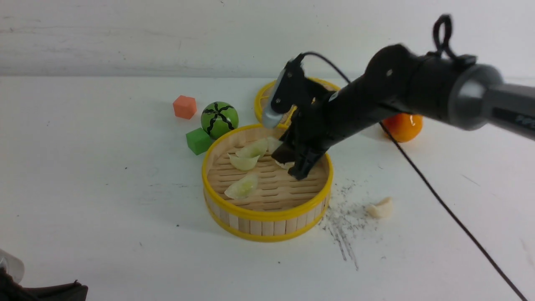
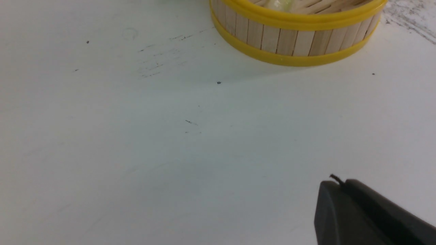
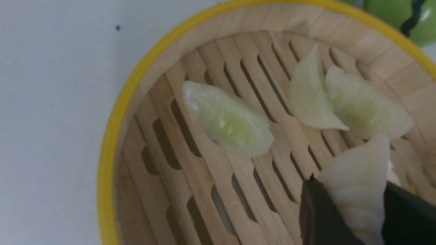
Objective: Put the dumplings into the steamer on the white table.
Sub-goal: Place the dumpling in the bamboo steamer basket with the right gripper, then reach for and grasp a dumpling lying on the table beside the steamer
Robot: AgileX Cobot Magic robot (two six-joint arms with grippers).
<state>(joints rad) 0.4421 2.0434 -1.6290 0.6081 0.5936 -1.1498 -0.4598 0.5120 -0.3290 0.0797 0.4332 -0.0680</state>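
Observation:
The steamer (image 1: 267, 217) stands mid-table on the white table (image 1: 104, 188). Three pale green dumplings lie on its slats (image 1: 243, 187) (image 1: 244, 163) (image 1: 253, 148), and a cream one (image 1: 273, 144) lies by the far wall. My right gripper (image 1: 299, 167) is above the steamer, shut on a cream dumpling (image 3: 361, 163); the wrist view shows its fingers (image 3: 316, 204) pinching it well above the slats. Another cream dumpling (image 1: 381, 208) lies on the table right of the steamer. My left gripper (image 2: 335, 182) is shut and empty over bare table, well in front of the steamer and to its left.
Behind the steamer lie the flat yellow-rimmed lid (image 1: 265, 100), a green striped ball (image 1: 219, 120), a green cube (image 1: 198, 141) and an orange cube (image 1: 184, 107). An orange fruit (image 1: 403, 126) sits behind the right arm. A black cable (image 1: 451, 213) trails across the table's right side.

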